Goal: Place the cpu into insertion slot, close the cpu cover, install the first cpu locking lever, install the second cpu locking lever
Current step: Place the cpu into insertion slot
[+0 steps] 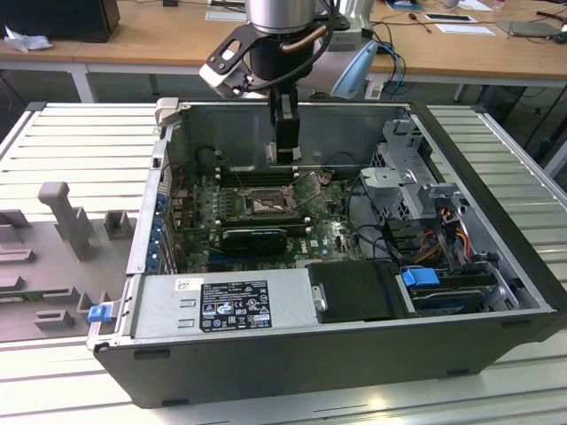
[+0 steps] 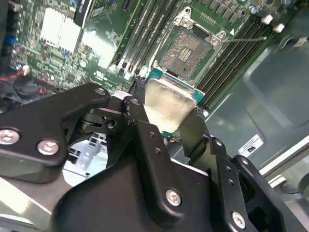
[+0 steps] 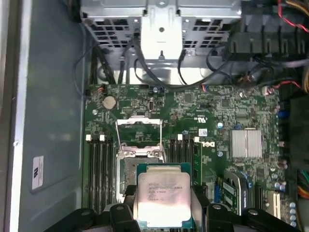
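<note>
Right, the fingers [image 2: 142,128] are clamped on the cpu [image 2: 166,101] by two opposite edges, and I see it held in the air above the motherboard, not seated.

The second wrist view gives me the grip itself. It shows the gripper [image 2: 166,116] around the chip's pale metal top. Beyond it the insertion slot [image 2: 186,52] lies bare, its brownish pin field exposed.

The first wrist view looks down on the board and adds more. The cpu cover [image 3: 139,120] stands swung up off the slot, with green board showing through its window. Black memory slots [image 3: 99,166] run on either side, a silver heatsink [image 3: 246,144] sits farther off, and a metal drive cage [image 3: 161,24] lies past the board's edge.

From the exterior view I get the wider setting. The arm [image 1: 282,27] reaches down into an open computer case [image 1: 354,354], with the gripper above the board near the far wall. A power supply [image 1: 221,305] runs along the near side.

The case lies on a ribbed pale metal desk [image 1: 62,142], with grey fixture blocks [image 1: 66,217] at the exterior view's left. Behind run wooden desks [image 1: 151,35] carrying papers and cables.
</note>
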Motion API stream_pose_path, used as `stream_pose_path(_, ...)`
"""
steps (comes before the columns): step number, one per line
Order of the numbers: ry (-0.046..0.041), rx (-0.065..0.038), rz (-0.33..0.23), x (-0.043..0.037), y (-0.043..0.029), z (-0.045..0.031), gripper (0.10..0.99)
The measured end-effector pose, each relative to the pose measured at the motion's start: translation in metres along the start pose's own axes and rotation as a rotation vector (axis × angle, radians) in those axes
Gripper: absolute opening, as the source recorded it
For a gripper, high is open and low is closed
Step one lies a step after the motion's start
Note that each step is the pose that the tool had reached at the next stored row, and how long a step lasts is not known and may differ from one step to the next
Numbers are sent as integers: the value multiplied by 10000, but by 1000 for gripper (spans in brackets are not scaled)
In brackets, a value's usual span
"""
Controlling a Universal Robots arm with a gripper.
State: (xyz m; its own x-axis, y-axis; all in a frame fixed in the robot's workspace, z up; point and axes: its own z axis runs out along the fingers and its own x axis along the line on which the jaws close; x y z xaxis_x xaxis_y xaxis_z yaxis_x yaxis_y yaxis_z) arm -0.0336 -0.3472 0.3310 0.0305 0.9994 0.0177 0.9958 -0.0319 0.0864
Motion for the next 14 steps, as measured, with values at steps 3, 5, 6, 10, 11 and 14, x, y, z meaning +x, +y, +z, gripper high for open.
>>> stream_pose_path(3, -22, -5, 304, 0, -4, 21, 529)
stream_pose_path(5, -27, -7, 384, -1, -5, 28, 529)
stream_pose_path(6, -29, -7, 406, -1, -5, 31, 529)
stream_pose_path(10, -37, -8, 492, -1, -10, 46, 529)
stream_pose_path(11, -39, -9, 513, -1, -10, 50, 529)
stream_pose_path(14, -48, -10, 616, -2, -12, 61, 529)
